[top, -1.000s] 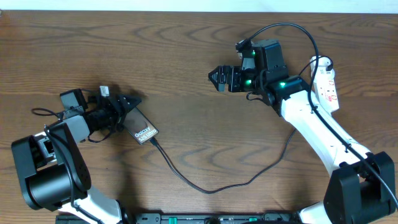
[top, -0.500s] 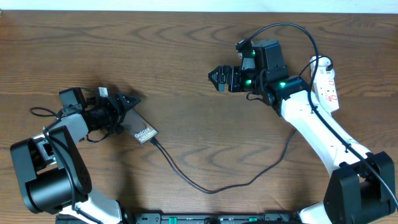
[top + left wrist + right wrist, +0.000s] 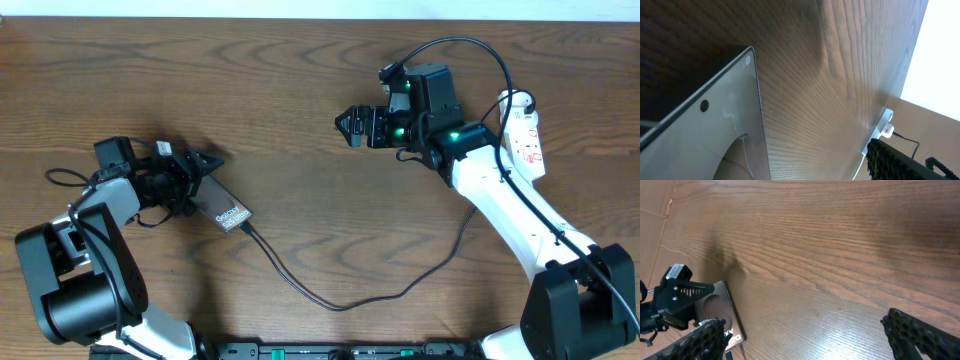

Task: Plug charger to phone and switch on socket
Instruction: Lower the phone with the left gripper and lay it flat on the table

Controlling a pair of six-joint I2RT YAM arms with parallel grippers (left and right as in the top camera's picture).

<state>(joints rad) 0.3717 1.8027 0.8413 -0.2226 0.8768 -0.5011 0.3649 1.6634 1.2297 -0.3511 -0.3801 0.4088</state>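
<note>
Socket (image 3: 524, 140) sits 3 o'clock of your right claw (image 3: 346, 126), nearer arm, long axis 12-to-6. Claw spread, empty. Left claw (image 3: 208, 163) at phone (image 3: 228, 210): can't tell grip.

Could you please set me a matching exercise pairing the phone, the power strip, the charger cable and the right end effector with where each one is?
Things:
1. phone
2. power strip
3. charger cable
4. right end effector

Places:
A. far right of the table, white with red marks
B. open, above bare wood near the middle
C. left side, white lettering facing up
D. looping along the front, one end at the phone

Pairs: 1-C, 2-A, 3-D, 4-B
</note>
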